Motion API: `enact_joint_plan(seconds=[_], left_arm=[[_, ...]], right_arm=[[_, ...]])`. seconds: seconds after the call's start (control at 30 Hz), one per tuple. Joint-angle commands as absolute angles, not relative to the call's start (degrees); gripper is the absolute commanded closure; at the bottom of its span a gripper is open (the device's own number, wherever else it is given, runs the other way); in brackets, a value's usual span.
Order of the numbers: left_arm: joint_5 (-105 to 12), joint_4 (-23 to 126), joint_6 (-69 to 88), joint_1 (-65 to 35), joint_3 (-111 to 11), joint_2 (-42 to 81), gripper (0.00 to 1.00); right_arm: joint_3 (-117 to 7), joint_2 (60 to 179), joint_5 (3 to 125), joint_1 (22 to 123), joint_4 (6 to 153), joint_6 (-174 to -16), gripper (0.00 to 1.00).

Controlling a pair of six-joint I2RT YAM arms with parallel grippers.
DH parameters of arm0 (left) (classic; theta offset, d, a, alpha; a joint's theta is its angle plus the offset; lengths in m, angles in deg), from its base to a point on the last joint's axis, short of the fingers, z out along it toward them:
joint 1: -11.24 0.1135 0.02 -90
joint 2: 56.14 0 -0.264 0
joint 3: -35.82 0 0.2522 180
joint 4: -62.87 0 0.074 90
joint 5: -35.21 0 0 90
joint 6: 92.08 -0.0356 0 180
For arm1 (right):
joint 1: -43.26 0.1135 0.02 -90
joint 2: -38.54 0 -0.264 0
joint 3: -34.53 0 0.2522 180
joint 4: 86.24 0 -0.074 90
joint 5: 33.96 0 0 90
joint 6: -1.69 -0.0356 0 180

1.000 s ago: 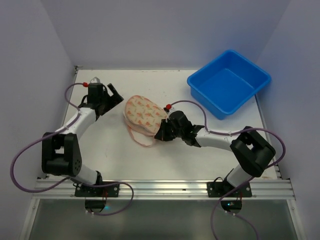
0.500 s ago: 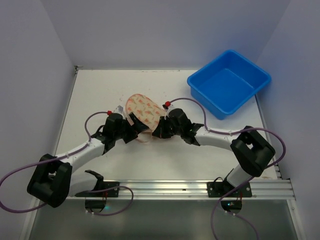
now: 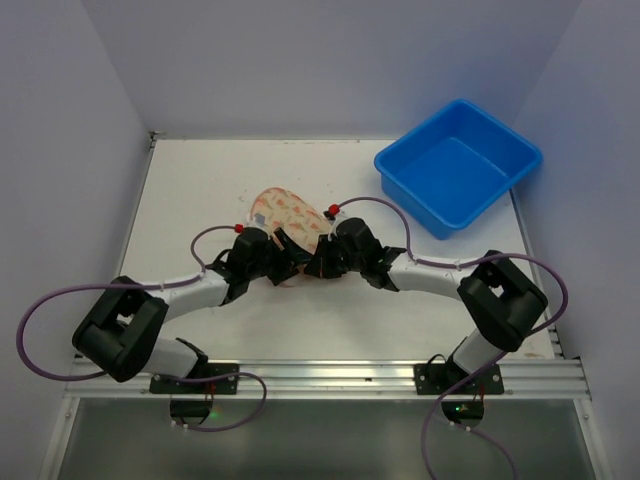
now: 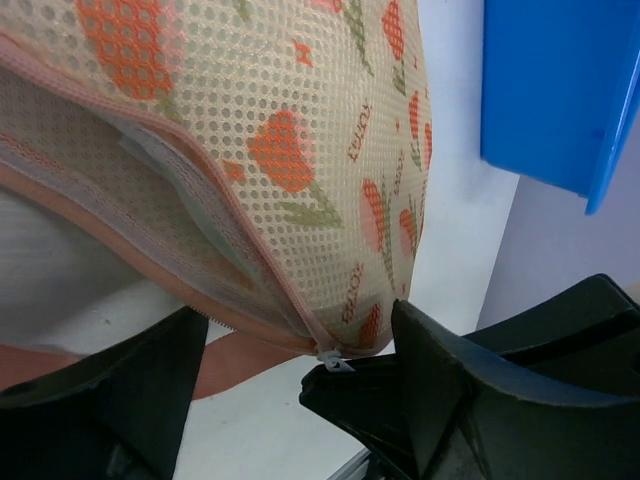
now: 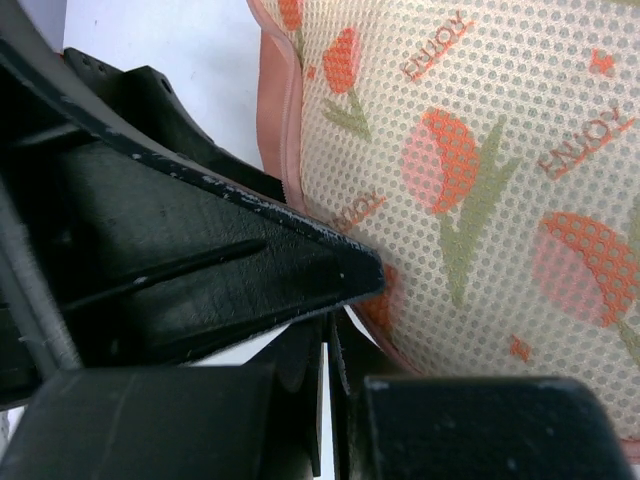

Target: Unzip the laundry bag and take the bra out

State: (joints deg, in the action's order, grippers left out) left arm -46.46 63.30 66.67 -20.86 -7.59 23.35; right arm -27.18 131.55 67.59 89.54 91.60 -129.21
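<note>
The laundry bag [image 3: 285, 213], cream mesh with orange tulip print and pink zipper trim, lies mid-table, its near edge raised. It fills the left wrist view [image 4: 300, 150] and the right wrist view [image 5: 500, 170]. Its pink loop handle [image 4: 240, 362] hangs below. My right gripper [image 3: 318, 263] is shut on the bag's near edge, right at the small metal zipper pull [image 4: 335, 361]. My left gripper [image 3: 290, 262] is open, its fingers [image 4: 480, 400] on either side of that same edge, close against the right gripper. The zipper looks open. The bra is hidden.
A blue plastic tub [image 3: 458, 166] stands at the back right, its corner in the left wrist view [image 4: 560, 90]. White table surface [image 3: 200, 190] lies left of and behind the bag. Both arms' cables loop low over the table.
My left arm has swung in from the far left to the bag's near edge beside the right gripper. The bag has shifted back a little and tilted up.
</note>
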Motion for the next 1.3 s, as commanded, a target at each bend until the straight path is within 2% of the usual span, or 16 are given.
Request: enact_joint_plan(seconds=[0.0, 0.03, 0.07, 0.13, 0.17, 0.27, 0.47, 0.7, 0.83, 0.87, 0.93, 0.97, 1.03, 1.07, 1.17, 1.27], left_arm=[[-49.3, 66.9, 68.1, -21.4, -7.2, 23.1, 0.34], [-49.8, 66.3, 67.4, -21.4, -7.6, 23.0, 0.4], [-50.8, 64.1, 66.2, -21.4, -8.7, 22.7, 0.57], [-51.5, 62.2, 65.0, -21.1, -9.9, 22.3, 0.72], [-51.5, 61.2, 64.1, -20.7, -10.5, 22.1, 0.85], [-48.6, 61.0, 62.6, -18.0, -10.4, 21.4, 1.0], [-40.8, 57.4, 54.9, -10.2, -10.5, 20.7, 1.0], [-38.6, 48.0, 39.9, -7.2, -21.5, 28.0, 0.99], [-38.0, 46.4, 37.1, -6.5, -28.6, 36.4, 0.83], [-37.3, 46.2, 37.3, -6.3, -30.7, 37.5, 0.72], [-36.5, 45.9, 37.7, -5.7, -32.3, 39.1, 0.6], [-36.1, 45.9, 38.6, -5.6, -32.6, 39.1, 0.47], [-36.2, 45.4, 39.5, -5.2, -32.4, 38.1, 0.32], [-36.9, 44.3, 40.3, -5.1, -32.0, 37.3, 0.2], [-38.3, 42.3, 41.3, -4.8, -29.5, 32.5, 0.13], [-37.8, 43.8, 44.1, -4.8, -23.8, 26.4, 0.11]], right_arm=[[-28.6, 130.4, 67.5, 89.7, 92.7, -128.5, 1.0], [-28.5, 129.9, 67.4, 89.7, 91.7, -128.5, 1.0], [-28.4, 129.5, 66.3, 89.7, 90.9, -128.2, 1.0], [-27.6, 128.4, 65.0, 89.6, 88.2, -126.7, 1.0], [-27.1, 126.6, 63.5, 89.4, 87.2, -126.2, 1.0], [-24.1, 122.7, 61.8, 87.4, 84.4, -124.6, 1.0], [-15.3, 114.3, 61.9, 75.1, 80.7, -123.7, 1.0], [-14.7, 111.2, 64.1, 74.6, 79.3, -119.2, 1.0], [-15.8, 114.6, 68.3, 77.7, 83.4, -120.5, 1.0], [-16.9, 115.5, 68.6, 79.6, 83.8, -121.0, 1.0], [-18.3, 117.4, 68.6, 81.7, 85.0, -122.1, 1.0], [-19.7, 119.3, 68.7, 83.6, 85.5, -123.0, 1.0], [-20.9, 121.2, 69.4, 84.9, 87.5, -123.9, 1.0], [-22.0, 123.1, 69.8, 86.0, 88.3, -124.4, 1.0], [-24.3, 125.7, 70.1, 87.4, 89.5, -125.8, 1.0], [-26.0, 127.0, 70.6, 88.1, 90.6, -126.2, 1.0]])
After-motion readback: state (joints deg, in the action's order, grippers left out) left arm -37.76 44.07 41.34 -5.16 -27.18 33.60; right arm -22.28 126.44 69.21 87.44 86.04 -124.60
